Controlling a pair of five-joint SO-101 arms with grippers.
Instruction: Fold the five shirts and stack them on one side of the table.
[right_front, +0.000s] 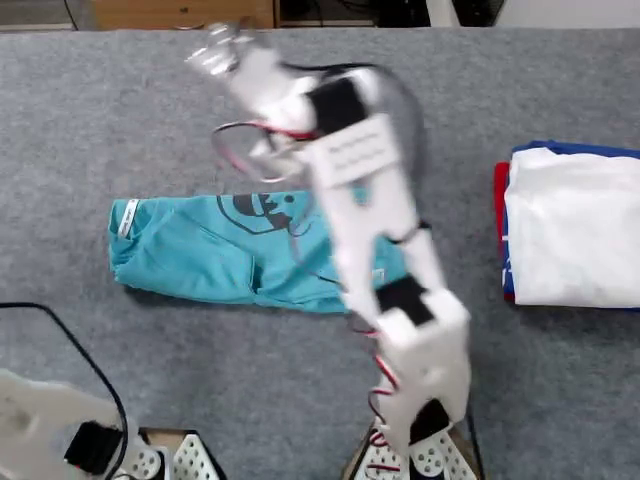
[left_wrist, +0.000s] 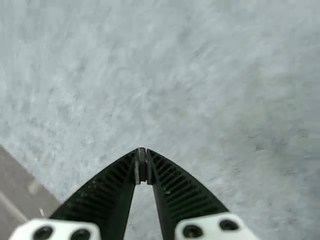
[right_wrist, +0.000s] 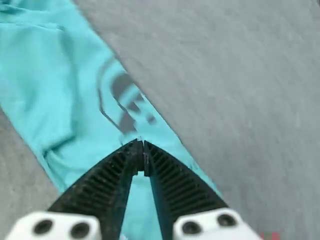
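1. Teal shirt (right_front: 225, 250) is lying as a long, partly folded strip across the middle of the grey table (right_front: 120, 130), with its neck label at one end and a dark print facing up.
2. The right arm (right_front: 370, 220) is stretching from its base at the near edge out over the table, crossing above one end of the shirt.
3. The right gripper (right_wrist: 140, 150) is hanging raised off the table, its jaws pressed together and holding nothing. In its wrist view, the shirt's dark print is showing just past the tips.
4. The left gripper (left_wrist: 141, 165) is hovering over bare grey table surface, its jaws likewise meeting at the tips with nothing between them.
5. The left arm (right_front: 45, 420) is sitting low at a near corner, well apart from the shirt.
6. A stack of folded shirts (right_front: 575, 225) is resting at the table's opposite side edge, a white one on top, with blue and red edges showing beneath.
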